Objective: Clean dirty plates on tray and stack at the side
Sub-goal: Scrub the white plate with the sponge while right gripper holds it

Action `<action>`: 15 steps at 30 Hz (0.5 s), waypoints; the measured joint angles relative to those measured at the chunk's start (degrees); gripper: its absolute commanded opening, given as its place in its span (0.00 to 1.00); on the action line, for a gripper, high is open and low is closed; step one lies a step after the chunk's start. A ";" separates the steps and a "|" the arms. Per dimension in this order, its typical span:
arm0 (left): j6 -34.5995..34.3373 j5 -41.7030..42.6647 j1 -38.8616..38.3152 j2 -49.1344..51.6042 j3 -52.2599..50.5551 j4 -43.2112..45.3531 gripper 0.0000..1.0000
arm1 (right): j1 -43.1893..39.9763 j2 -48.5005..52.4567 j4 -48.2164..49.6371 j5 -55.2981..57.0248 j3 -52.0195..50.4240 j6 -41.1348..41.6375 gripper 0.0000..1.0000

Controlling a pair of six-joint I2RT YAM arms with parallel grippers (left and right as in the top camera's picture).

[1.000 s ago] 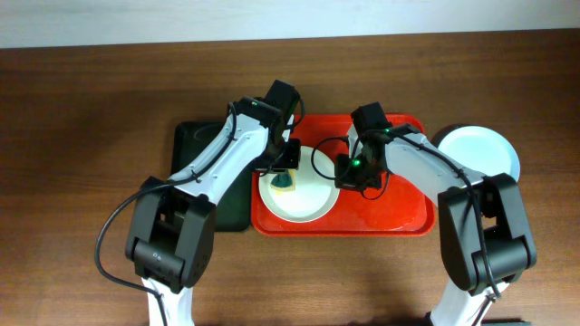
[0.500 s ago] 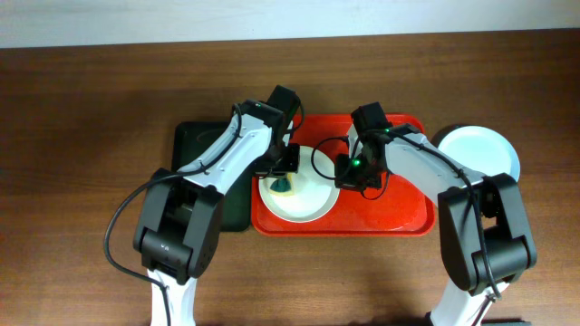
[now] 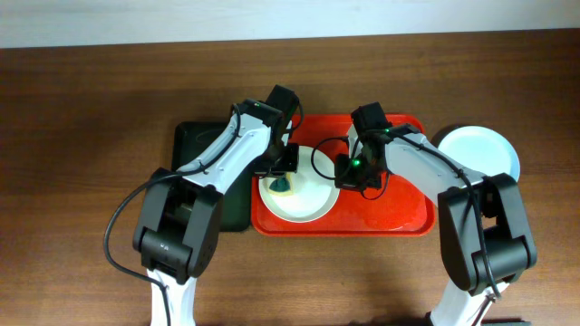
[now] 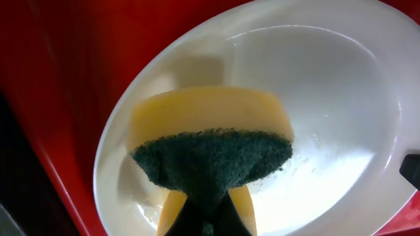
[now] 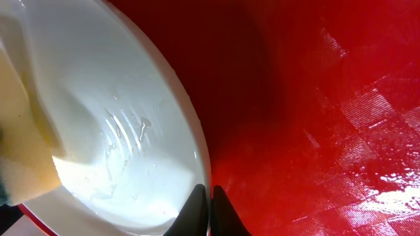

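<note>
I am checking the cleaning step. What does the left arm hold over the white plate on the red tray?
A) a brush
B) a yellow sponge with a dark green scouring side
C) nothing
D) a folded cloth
B: in the left wrist view, the jaws of the left gripper are shut on a yellow sponge with a dark green layer, over the white plate on the red tray.

We can read no writing, label, brand, number or sign anywhere here; the tray [image 3: 399, 215], the plate [image 3: 306, 201] and the sponge [image 4: 210, 141] show only plain surfaces.
</note>
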 measured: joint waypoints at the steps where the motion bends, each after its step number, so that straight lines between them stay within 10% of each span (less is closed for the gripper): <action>1: 0.00 0.00 -0.02 0.00 -0.07 0.02 0.00 | 0.00 0.00 0.02 0.00 0.00 0.02 0.04; 15: 4.13 14.62 2.78 4.66 -0.20 2.21 0.00 | 0.00 0.00 0.02 0.15 -0.04 0.00 0.04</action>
